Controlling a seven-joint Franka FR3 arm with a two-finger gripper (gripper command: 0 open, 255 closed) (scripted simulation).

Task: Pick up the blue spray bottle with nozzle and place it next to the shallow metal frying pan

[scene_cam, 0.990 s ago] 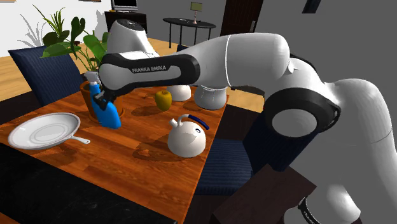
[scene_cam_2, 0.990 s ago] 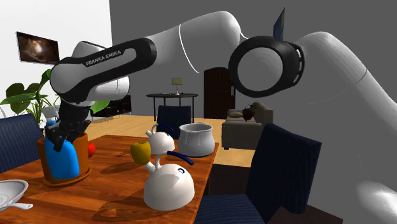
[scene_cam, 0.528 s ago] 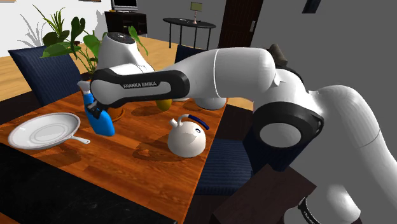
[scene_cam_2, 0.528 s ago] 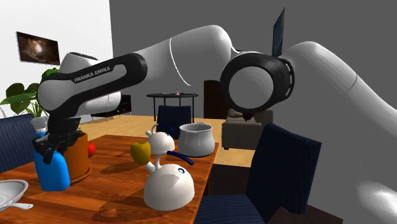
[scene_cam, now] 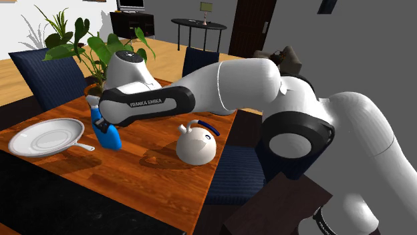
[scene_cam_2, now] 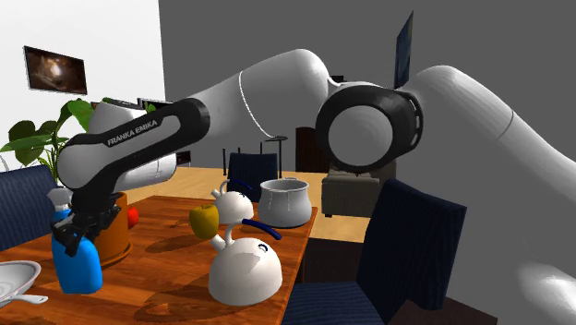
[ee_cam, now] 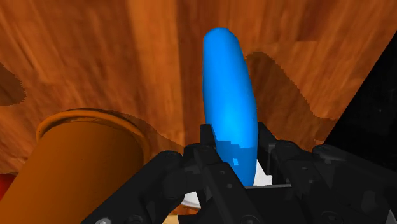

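Spray bottle (scene_cam: 110, 135), blue with a pale nozzle, is now low over the wooden table (scene_cam: 154, 180), just beside the handle end of the white frying pan (scene_cam: 27, 143). A second ago it stood against the orange plant pot (scene_cam_2: 114, 235). Half a second ago it was partway across. So it has been carried toward the pan and brought down.

The black gripper (scene_cam_2: 76, 231) is closed around the upper part of the bottle. In the wrist view both fingers press on the blue body, with the pot beside them.

In the shoulder view the bottle leans a little. I cannot tell whether its base is touching the wood yet.

Further out, the white kettle (scene_cam: 196, 148) with its blue handle, the yellow apple (scene_cam_2: 204, 220) and the grey pot (scene_cam_2: 284, 203) stand where they did, well apart from the bottle.

By my reading the carry is all but done. What remains is to set the base flat on the table and let go. If the fingers open while the bottle leans, it could tip toward the pan.
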